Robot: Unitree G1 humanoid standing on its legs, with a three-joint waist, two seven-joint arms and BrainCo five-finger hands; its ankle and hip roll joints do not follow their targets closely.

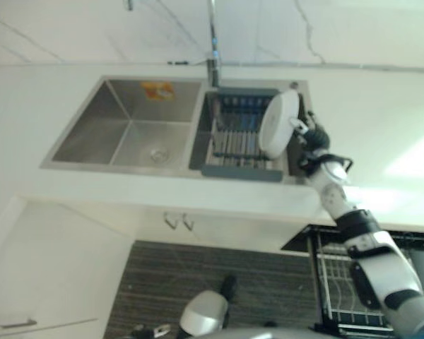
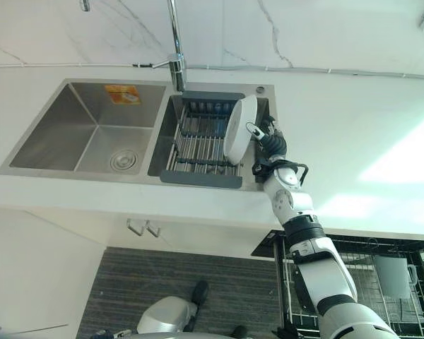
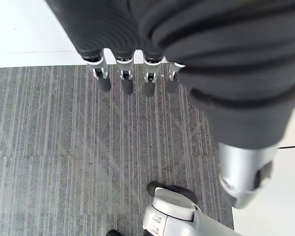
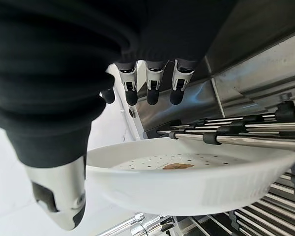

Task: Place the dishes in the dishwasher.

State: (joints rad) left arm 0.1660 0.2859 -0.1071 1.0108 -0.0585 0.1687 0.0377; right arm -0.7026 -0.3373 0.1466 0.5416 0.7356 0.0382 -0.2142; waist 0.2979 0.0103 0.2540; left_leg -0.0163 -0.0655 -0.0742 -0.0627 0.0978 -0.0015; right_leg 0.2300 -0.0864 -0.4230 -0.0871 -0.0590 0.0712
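Note:
A white plate (image 2: 240,127) stands on edge at the right end of the grey drying rack (image 2: 198,176), which sits in the sink's right basin. My right hand (image 2: 271,146) is right against the plate's right rim. In the right wrist view its fingers (image 4: 147,86) are straight above the plate (image 4: 196,182) and its thumb lies beside the rim, not closed on it. My left hand (image 3: 123,78) hangs low over the grey floor with straight fingers and holds nothing. The dishwasher's wire rack (image 2: 346,282) is pulled out below the counter at the lower right.
The left sink basin (image 2: 92,127) is bare steel with a drain. A tall faucet (image 2: 175,42) rises behind the sink's divider. A white cup (image 2: 396,275) sits in the dishwasher rack. White cabinet doors lie under the counter to the left.

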